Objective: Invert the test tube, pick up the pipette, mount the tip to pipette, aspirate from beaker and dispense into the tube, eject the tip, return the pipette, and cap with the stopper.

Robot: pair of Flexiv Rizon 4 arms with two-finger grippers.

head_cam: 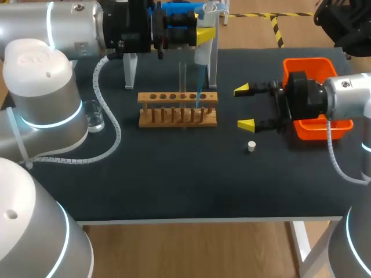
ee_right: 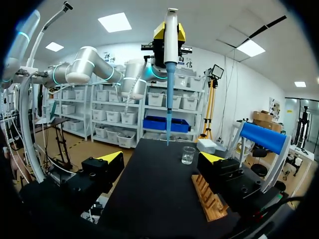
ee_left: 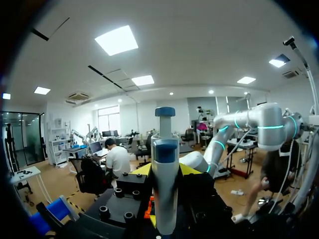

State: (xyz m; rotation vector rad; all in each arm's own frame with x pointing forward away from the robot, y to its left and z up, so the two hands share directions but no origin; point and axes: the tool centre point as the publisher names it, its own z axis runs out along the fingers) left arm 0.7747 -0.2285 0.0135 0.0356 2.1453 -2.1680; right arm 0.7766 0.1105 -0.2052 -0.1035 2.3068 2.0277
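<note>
One pipette [head_cam: 204, 55], one rack [head_cam: 177, 110], one beaker [head_cam: 94, 116], one stopper [head_cam: 251, 146]

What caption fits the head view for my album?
Left gripper holds the pipette, blue tip down near the rack; right gripper open beside the stopper.

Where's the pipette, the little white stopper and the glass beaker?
pipette [ee_right: 171, 37]: right wrist view, on its white body.
stopper [head_cam: 251, 146]: head view, on its top.
beaker [head_cam: 95, 119]: head view, on its glass wall.
</note>
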